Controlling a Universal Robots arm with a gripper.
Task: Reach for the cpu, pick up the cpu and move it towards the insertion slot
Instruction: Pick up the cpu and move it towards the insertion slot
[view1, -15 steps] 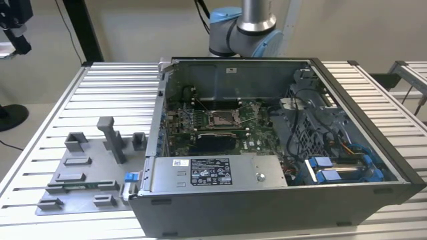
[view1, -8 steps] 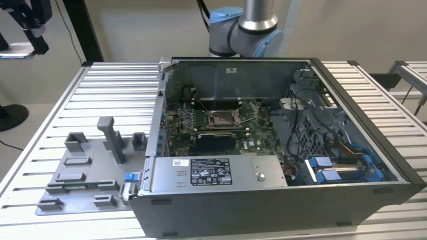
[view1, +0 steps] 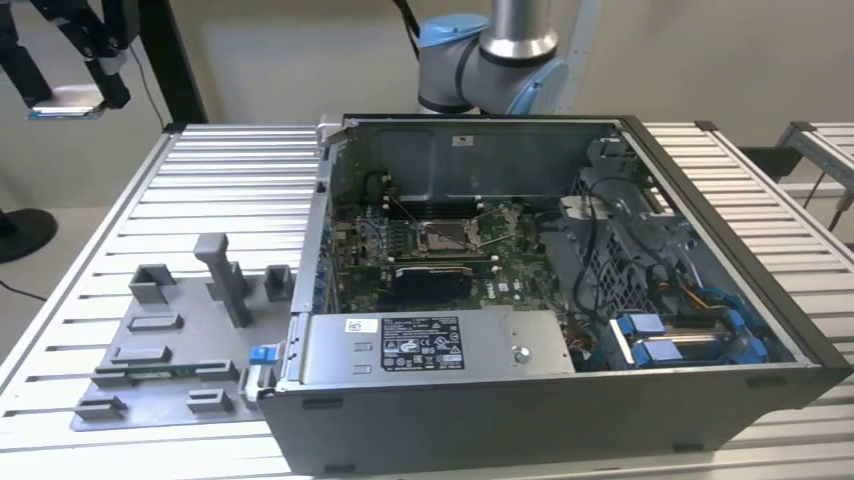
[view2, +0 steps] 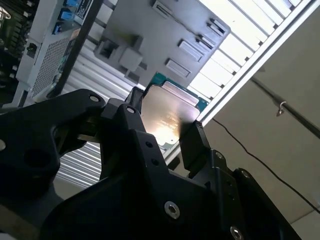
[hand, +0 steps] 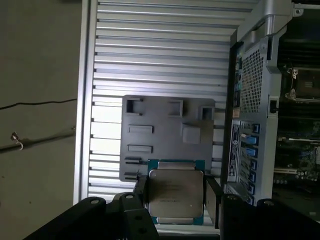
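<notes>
Fingers (hand: 213, 197) of the gripper (hand: 176, 200) clamp the cpu (hand: 175, 185) by two opposite edges, its silvery face toward the first wrist view. Beyond it, well apart, a grey fixture plate (hand: 160, 125) lies on the slatted table (hand: 160, 50). Just beside the plate stands the open computer case (view1: 534, 410), which holds a green circuit board (view1: 514, 285). The insertion slot (view1: 447, 235) sits on that board, far from the raised chip.

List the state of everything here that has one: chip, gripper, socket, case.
Silvery square metal cpu: gripped, held in the air.
Black two-finger gripper: shut on the cpu.
Shiny-framed square insertion slot: empty, dark centre exposed.
Dark grey metal computer case: lying open, side panel off.
</notes>
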